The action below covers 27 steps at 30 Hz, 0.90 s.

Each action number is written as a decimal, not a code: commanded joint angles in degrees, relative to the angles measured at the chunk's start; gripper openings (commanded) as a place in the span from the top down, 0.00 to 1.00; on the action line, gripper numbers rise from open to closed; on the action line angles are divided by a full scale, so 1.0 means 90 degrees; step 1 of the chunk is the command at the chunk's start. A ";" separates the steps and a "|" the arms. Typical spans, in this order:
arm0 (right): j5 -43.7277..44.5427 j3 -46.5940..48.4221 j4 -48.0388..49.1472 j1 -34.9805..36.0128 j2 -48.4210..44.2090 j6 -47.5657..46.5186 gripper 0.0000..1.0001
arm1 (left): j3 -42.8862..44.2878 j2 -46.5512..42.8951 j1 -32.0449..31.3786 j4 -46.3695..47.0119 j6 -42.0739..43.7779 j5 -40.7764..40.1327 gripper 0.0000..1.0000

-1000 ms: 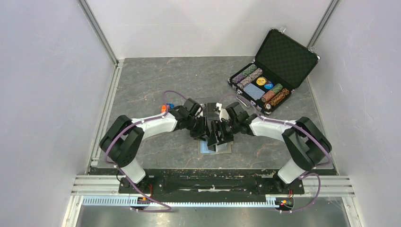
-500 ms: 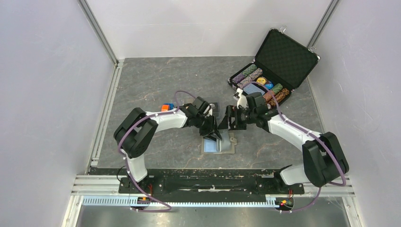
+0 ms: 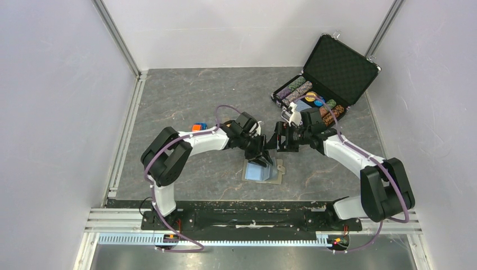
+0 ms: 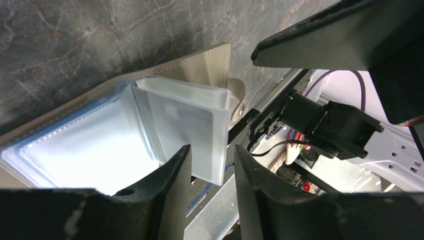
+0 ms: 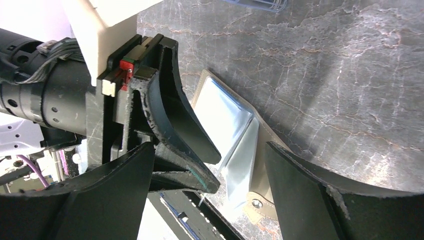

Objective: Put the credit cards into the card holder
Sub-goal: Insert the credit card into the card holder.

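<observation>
A black case stands open at the far right of the grey marbled table, its lid tilted back toward the corner. Rows of striped poker chips lie in its lower half, with a yellow disc just beside them. A small orange-and-blue object sits left of centre. White walls enclose the table.

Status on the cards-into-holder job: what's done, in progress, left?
Done: the card holder lies unfolded. In hand: the left fingers are at the corner of its raised clear sleeve; the right fingers stand wide apart, empty, nearby. Left: no card shows in the sleeves or in either grip, so every card seems yet to go in.
</observation>
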 commanded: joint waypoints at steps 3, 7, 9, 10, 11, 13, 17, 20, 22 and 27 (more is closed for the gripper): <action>-0.0171 0.0062 -0.0033 -0.0170 -0.0067 -0.0174 0.19 | 0.0481 0.0472 -0.0107 -0.0459 0.0059 0.0118 0.58; -0.0169 0.0034 -0.0102 -0.0225 -0.0037 -0.0245 0.25 | 0.0690 0.0608 -0.0142 -0.0945 0.0329 -0.0078 0.60; -0.0172 0.0008 -0.0105 -0.0244 -0.0029 -0.0249 0.27 | 0.0728 0.0647 -0.0161 -0.0880 0.0335 -0.0018 0.61; -0.0171 0.0000 -0.0109 -0.0249 -0.0034 -0.0258 0.27 | 0.0739 0.0647 -0.0179 -0.0823 0.0332 0.0024 0.61; -0.0171 -0.0004 -0.0117 -0.0261 -0.0030 -0.0266 0.27 | 0.0731 0.0631 -0.0189 -0.0724 0.0321 0.0077 0.61; -0.0164 0.0019 -0.0128 -0.0274 -0.0016 -0.0295 0.27 | 0.0673 0.0548 -0.0191 -0.0427 0.0250 0.0189 0.60; -0.0133 0.0236 -0.0258 -0.0276 0.0117 -0.0430 0.27 | 0.0399 0.0144 -0.0117 0.0485 -0.0057 0.0345 0.58; -0.0113 0.0453 -0.0349 -0.0276 0.0299 -0.0561 0.25 | 0.0101 -0.0222 0.0107 0.1110 -0.0290 0.0418 0.57; -0.0095 0.0597 -0.0368 -0.0274 0.0471 -0.0598 0.25 | -0.0109 -0.0472 0.0325 0.1417 -0.0439 0.0416 0.57; -0.0046 0.1109 -0.0356 -0.0279 0.1037 -0.0633 0.25 | -0.0642 -0.1001 0.1045 0.2005 -0.0806 0.0319 0.57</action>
